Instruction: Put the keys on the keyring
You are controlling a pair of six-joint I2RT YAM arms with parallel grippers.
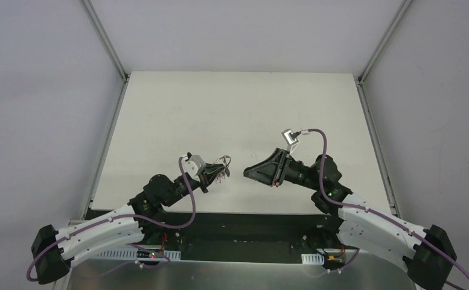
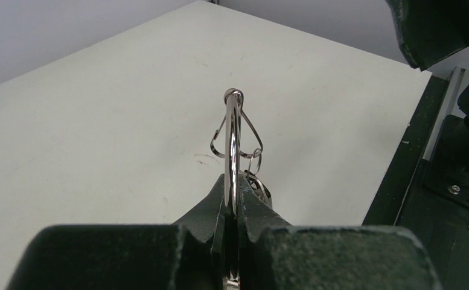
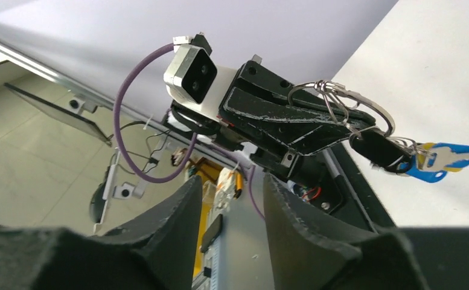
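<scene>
The left fingers (image 2: 203, 212) are clenched on the keyring (image 2: 234, 145). It stands upright and edge-on between them, raised off the tabletop (image 2: 99, 121), slightly towards the near edge and a little left of centre. A thinner wire loop (image 2: 218, 144) hangs through the top of the ring and a smaller ring sits low on its right side. From the right wrist, the bunch dangles under the ring: a black piece (image 3: 378, 151) just beside the finger, then a blue tag (image 3: 428, 175), with the keys (image 3: 462, 156) sticking out past it. How many keys there are cannot be told. The right fingers (image 3: 171, 223) are released, spread apart with nothing between them. They point left at the ring from near it without touching, and only a strip of bare tabletop lies between the two arms. Nothing blocks that gap. A purple cable (image 3: 136, 115) loops down from the left wrist camera (image 3: 191, 74) behind the fingers, clear of the ring. Black frame and wiring lie beyond the tabletop's near edge.
</scene>
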